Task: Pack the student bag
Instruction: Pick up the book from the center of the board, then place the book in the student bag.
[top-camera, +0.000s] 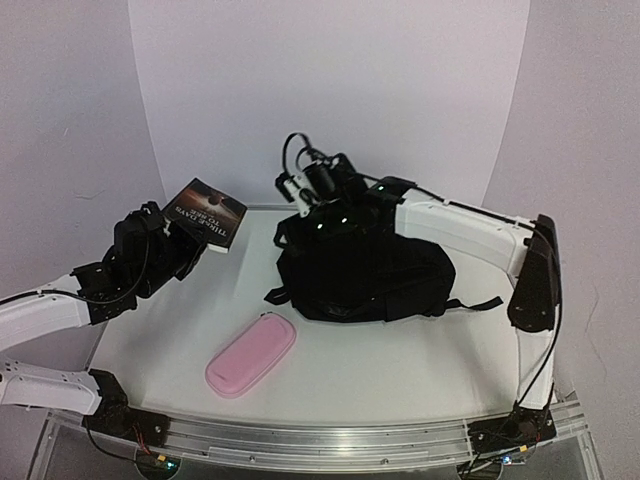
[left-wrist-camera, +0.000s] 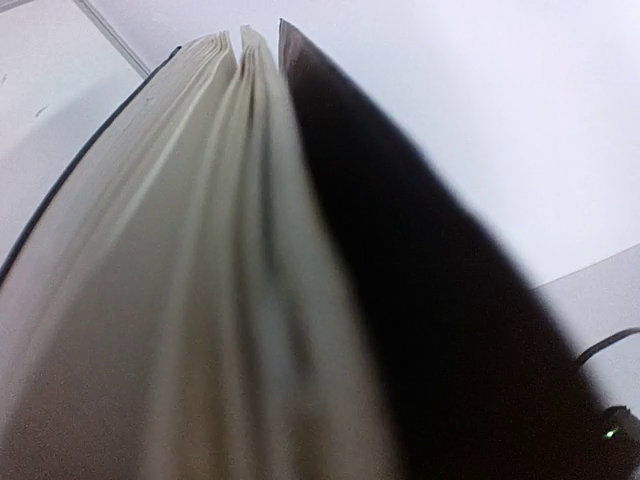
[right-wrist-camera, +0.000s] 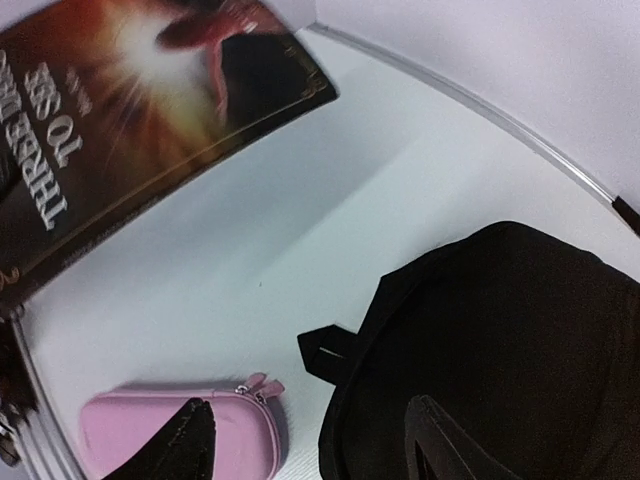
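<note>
Top view, clock positions read off the table (top-camera: 420, 360).

- Student bag (top-camera: 365, 275): black, soft, slumped on the tabletop just right of centre. A loose strap (top-camera: 480, 303) trails out toward 3 o'clock. The interior is not visible from any camera, so its contents cannot be told, nor whether the zip stands open.
- Pencil case (top-camera: 250, 355): pink, oblong, lying flat at about 7 o'clock from the bag, apart from it. In the right wrist view the zip pulls (right-wrist-camera: 260, 385) sit at one end and the case looks closed; its contents are hidden.
- Book (top-camera: 207, 212): dark cover with a fiery picture and pale lettering, held in the air at about 10 o'clock, tilted, clear of the tabletop and outside both containers.
- Left gripper (top-camera: 172, 240): clamped on the book's lower end. Its wrist camera shows only the cream page edges (left-wrist-camera: 200, 300) and a dark cover, fingers hidden.
- Right gripper (right-wrist-camera: 308, 403): jaws spread wide, nothing between them. It hangs over the bag's 10 o'clock end, with the fabric (right-wrist-camera: 500, 330) under one finger and the pencil case under the other.
</note>
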